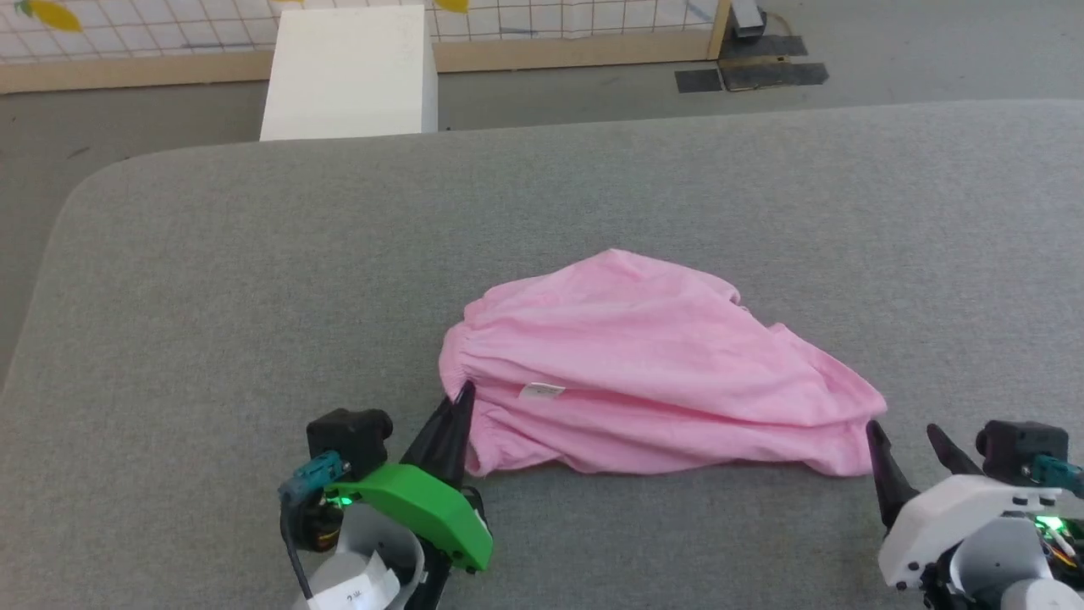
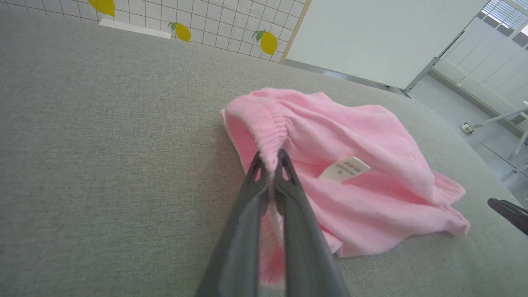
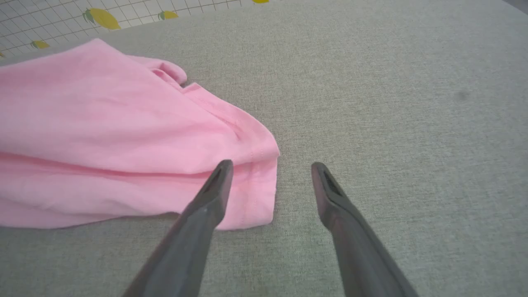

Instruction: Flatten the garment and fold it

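The light pink garment (image 1: 644,364) lies crumpled on the grey table, its ruffled waistband at the left and a small white label (image 1: 542,390) showing. My left gripper (image 1: 461,398) is shut on the waistband's near left edge; in the left wrist view the ruffled band (image 2: 270,132) is pinched between the two fingers of the left gripper (image 2: 270,159), with the label (image 2: 344,169) just beyond. My right gripper (image 1: 906,436) stands open at the garment's right corner. In the right wrist view one finger of the right gripper (image 3: 270,169) overlaps the garment's hem (image 3: 255,165); nothing is held.
The grey padded table (image 1: 254,280) has a rounded far left corner. Beyond its far edge stand a white box (image 1: 351,72) and a tiled wall panel with lemon pictures (image 2: 268,41). My right gripper's finger shows at the edge of the left wrist view (image 2: 509,212).
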You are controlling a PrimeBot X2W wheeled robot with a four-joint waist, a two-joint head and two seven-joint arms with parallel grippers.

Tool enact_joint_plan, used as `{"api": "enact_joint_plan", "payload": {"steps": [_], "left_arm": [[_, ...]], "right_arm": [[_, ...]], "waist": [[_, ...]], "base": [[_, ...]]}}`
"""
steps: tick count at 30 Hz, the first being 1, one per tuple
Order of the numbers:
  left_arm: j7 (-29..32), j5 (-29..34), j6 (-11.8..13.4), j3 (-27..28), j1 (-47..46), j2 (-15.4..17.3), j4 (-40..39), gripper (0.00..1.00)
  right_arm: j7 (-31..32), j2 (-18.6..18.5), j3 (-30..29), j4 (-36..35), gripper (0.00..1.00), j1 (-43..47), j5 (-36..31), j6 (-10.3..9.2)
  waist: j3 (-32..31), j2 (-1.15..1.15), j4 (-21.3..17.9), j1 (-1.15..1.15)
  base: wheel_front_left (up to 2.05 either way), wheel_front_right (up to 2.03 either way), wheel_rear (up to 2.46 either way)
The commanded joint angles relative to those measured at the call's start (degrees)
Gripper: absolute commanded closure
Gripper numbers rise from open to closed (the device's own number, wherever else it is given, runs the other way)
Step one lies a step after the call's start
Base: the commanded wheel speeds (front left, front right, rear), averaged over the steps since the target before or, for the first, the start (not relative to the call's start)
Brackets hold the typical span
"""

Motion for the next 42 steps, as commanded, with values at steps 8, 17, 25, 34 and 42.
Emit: {"api": "enact_joint_plan", "payload": {"steps": [8, 17, 25, 34, 42], "left_arm": [[-0.39, -0.01, 0.1, -0.82, -0.98, -0.26, 0.7, 1.0], [-0.39, -0.1, -0.27, -1.34, -1.98, 0.01, 1.53, 1.0], [-0.45, -0.52, -0.32, -1.66, -1.83, 0.07, 2.33, 1.0], [-0.7, -3.4, -3.31, -1.48, -2.54, 0.26, -0.66, 1.0], [9.94, -12.98, -6.45, 1.07, -12.39, 2.78, -10.56, 1.0]], "right_arm": [[6.05, 0.05, 1.48, 3.15, 0.0, -2.42, 0.52, -0.09], [16.38, 0.05, -0.24, 9.03, 0.0, -7.19, -2.53, -0.09], [22.24, 0.05, 1.95, 5.78, 1.0, -5.77, -1.98, -0.09], [19.47, 0.05, 1.0, -3.48, 1.0, -3.89, -1.92, -0.09], [24.99, -4.85, 4.29, -17.32, 1.0, -10.38, -2.25, -0.09]], "waist": [[1.77, 0.0, 0.59, 0.0], [3.55, 0.0, 0.7, 0.0], [2.6, 0.0, 0.57, 0.0], [-1.38, 0.0, -0.62, 0.0], [-1.88, 0.0, -2.79, 0.0]], "base": [[0.0, 0.0, 0.0], [0.0, 0.0, 0.0], [0.0, 0.0, 0.0], [0.0, 0.0, 0.0], [0.0, 0.0, 0.0]]}}
